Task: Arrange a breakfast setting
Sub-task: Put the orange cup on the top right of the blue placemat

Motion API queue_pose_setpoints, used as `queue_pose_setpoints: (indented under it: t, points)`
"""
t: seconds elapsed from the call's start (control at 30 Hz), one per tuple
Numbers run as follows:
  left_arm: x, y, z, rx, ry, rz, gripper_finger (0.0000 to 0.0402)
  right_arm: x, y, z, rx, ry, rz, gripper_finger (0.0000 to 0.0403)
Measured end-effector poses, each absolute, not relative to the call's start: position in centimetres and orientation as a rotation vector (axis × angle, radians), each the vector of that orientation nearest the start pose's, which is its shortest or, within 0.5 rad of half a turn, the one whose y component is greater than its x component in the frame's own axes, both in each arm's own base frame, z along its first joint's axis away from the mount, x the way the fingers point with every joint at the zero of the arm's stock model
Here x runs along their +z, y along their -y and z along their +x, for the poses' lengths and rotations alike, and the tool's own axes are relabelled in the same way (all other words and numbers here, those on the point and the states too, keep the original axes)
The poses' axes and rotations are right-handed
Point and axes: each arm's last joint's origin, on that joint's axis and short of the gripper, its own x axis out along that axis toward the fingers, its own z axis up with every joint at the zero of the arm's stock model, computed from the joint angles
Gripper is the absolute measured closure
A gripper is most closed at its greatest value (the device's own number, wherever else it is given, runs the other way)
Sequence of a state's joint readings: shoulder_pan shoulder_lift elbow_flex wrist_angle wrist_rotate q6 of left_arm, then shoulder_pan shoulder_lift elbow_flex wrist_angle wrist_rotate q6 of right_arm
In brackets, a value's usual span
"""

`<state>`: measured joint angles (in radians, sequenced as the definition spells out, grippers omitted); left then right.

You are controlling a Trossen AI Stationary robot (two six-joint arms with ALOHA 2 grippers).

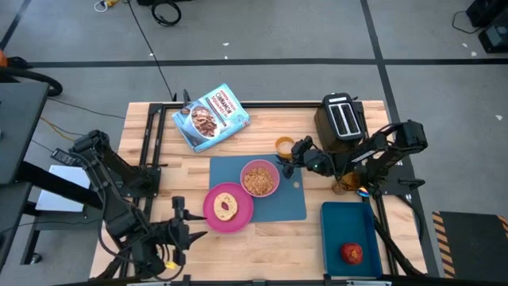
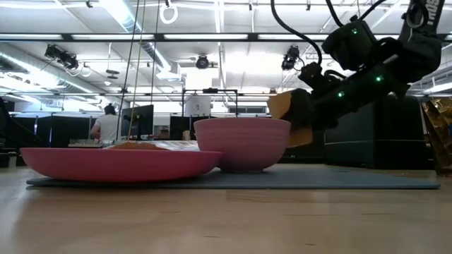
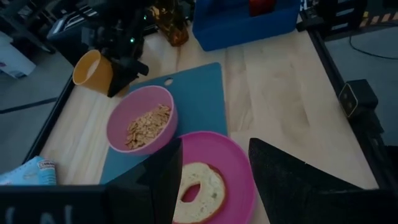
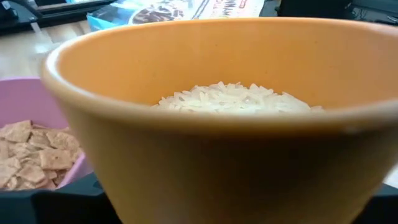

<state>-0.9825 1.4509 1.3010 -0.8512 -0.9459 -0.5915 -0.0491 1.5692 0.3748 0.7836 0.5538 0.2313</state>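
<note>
The blue mat lies at the table's middle. The pink plate rests on its near left corner and carries the bagel. The pink bowl with cereal stands on the mat. My right gripper is shut on the amber cup, just beyond the mat's far edge, next to the bowl. The cup has white grains in it. The red apple lies in the dark blue tray. My left gripper is open and empty, left of the plate. I see no spoon. My right gripper holds the amber cup by its side wall, coming level from the table's right side. The cup is lifted clear of the table and tilted a little. The cup itself hides the fingertips in the right wrist view.
A black toaster stands at the far right, close behind my right arm. A cereal box lies at the far left. A small amber jar stands between the mat and the right arm's base. Bare wood lies right of the mat's near edge.
</note>
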Motion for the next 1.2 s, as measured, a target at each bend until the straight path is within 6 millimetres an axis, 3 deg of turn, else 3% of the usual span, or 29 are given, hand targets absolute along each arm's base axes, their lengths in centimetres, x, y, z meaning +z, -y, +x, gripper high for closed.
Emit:
queue_pose_setpoints:
  t: [0.53,0.93,1.2]
  points:
    - [32.0,22.7,17.9,0.143,-0.495,0.205,0.0209,9.5,3.4,26.1,-0.542,-0.312,0.125,0.0088]
    - [32.2,22.9,18.1,0.142,-0.477,0.158,0.0209,9.2,4.2,23.8,-0.415,-0.261,0.087,0.0088]
    - [32.2,22.9,18.2,0.157,-0.464,0.154,0.0209,9.5,4.0,24.5,-0.374,-0.246,0.068,0.0088]
